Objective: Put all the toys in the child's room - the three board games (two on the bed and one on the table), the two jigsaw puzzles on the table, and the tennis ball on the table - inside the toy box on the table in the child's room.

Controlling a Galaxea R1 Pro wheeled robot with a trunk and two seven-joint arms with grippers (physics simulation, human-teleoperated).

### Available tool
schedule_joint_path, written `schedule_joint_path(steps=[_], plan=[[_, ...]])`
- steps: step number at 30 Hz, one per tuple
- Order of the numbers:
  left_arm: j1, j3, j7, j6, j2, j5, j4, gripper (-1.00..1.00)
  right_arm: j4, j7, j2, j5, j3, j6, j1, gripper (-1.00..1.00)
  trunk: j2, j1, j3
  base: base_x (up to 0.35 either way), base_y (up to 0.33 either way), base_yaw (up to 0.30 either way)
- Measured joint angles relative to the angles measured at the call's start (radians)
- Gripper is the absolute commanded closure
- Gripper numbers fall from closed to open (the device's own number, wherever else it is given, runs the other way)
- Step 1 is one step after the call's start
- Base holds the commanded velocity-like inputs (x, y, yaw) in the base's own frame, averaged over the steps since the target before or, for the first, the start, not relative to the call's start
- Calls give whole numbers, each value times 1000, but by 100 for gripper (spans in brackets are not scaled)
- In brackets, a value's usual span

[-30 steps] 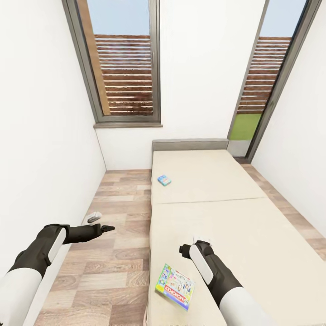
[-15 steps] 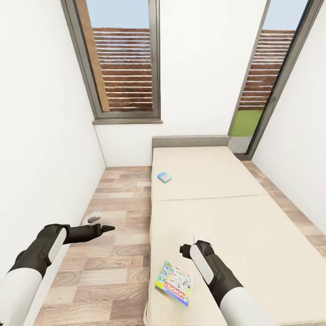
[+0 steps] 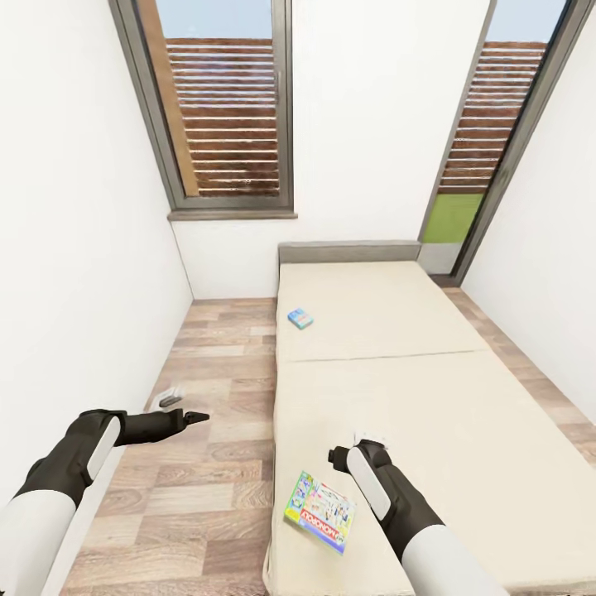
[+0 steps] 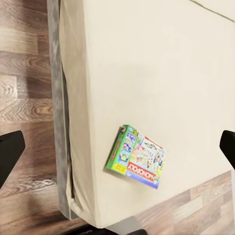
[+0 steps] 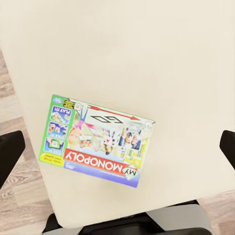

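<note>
The white and green board game [image 3: 320, 511] is seen flat near the bed [image 3: 497, 430] corner, its long axis skewed to the edge, just beside the wide-open right gripper [image 5: 117, 147], the wide-open left gripper [image 4: 117, 147] being farther off

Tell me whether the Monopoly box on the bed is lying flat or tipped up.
Flat: the white and green Monopoly board game box lies face-up on the beige mattress, lid print fully visible.
</note>
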Motion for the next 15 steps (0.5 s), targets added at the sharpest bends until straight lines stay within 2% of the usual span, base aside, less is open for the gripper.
schedule_joint_path(steps=[15], plan=[[0,3,0,0,0,0,0,-100,1,0,-1,-1,1,-1,0,-100,0,0,-25,0,0,0]])
